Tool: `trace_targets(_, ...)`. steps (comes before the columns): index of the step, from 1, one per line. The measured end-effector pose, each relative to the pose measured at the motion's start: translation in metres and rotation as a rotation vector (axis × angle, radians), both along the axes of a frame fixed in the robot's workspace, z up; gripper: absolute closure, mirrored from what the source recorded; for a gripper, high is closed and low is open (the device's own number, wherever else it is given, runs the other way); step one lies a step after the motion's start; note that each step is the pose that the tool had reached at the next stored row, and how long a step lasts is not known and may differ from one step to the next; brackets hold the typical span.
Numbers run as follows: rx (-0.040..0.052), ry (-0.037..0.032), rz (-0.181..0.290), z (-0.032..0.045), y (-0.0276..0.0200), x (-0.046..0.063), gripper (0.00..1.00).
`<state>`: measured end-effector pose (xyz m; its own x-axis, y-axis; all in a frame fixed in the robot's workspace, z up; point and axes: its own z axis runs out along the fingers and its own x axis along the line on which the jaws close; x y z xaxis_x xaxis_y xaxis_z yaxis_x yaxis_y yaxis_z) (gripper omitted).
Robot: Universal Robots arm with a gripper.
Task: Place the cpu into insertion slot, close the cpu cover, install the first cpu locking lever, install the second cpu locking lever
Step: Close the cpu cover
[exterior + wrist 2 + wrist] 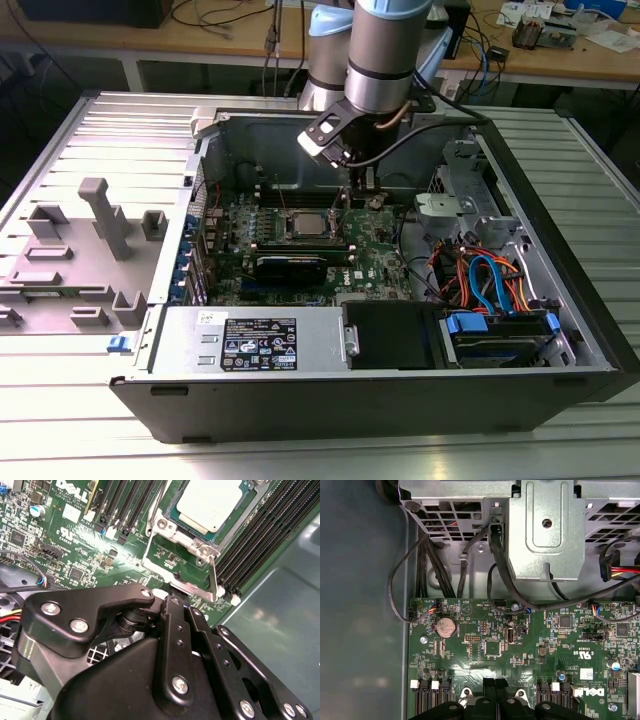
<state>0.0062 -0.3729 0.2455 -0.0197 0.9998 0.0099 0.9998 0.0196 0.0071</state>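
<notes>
The cpu (210,500) lies flat in the insertion slot (165,517), silvery top up; in the exterior view the cpu (305,223) sits mid-board. The cpu cover (200,542) stands open beside the chip as a silver frame. A thin metal locking lever (215,577) runs along the socket's corner beside a silver bracket (187,586). My gripper (175,601) is shut, its black fingertips together right at that bracket edge, with nothing seen between them. In the first wrist view my gripper (496,684) hovers low over the green board, and the exterior view shows my gripper (352,197) beside the socket.
Black memory slots (260,535) flank the socket. A grey drive cage (545,530) with black cables (427,560) stands past the board's edge. Coloured cables (485,280) and a power supply (255,340) fill the case front. Grey fixtures (105,215) sit outside on the exterior view's left.
</notes>
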Motion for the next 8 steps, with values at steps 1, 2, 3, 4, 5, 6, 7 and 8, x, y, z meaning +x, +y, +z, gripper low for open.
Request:
trace_targets(1, 0.0000, 0.0000, 0.000, 0.0000, 0.0000, -0.0006, 0.89)
trace_targets(2, -0.0001, 0.0000, 0.000, 0.0000, -0.0001, -0.0015, 0.89)
trace_targets(3, 0.0000, 0.0000, 0.000, 0.0000, -0.0001, -0.0022, 0.89)
trace_targets(4, 0.0000, 0.0000, 0.000, 0.0000, -0.0001, -0.0026, 0.89)
trace_targets(5, 0.0000, 0.0001, 0.000, 0.0000, -0.0001, -0.0031, 0.89)
trace_targets(6, 0.0000, 0.0001, 0.000, 0.0000, -0.0001, -0.0036, 0.89)
trace_targets(7, -0.0001, 0.0001, 0.000, 0.0000, -0.0001, -0.0039, 0.89)
trace_targets(8, -0.0001, 0.0001, 0.000, 0.0000, -0.0002, -0.0046, 0.89)
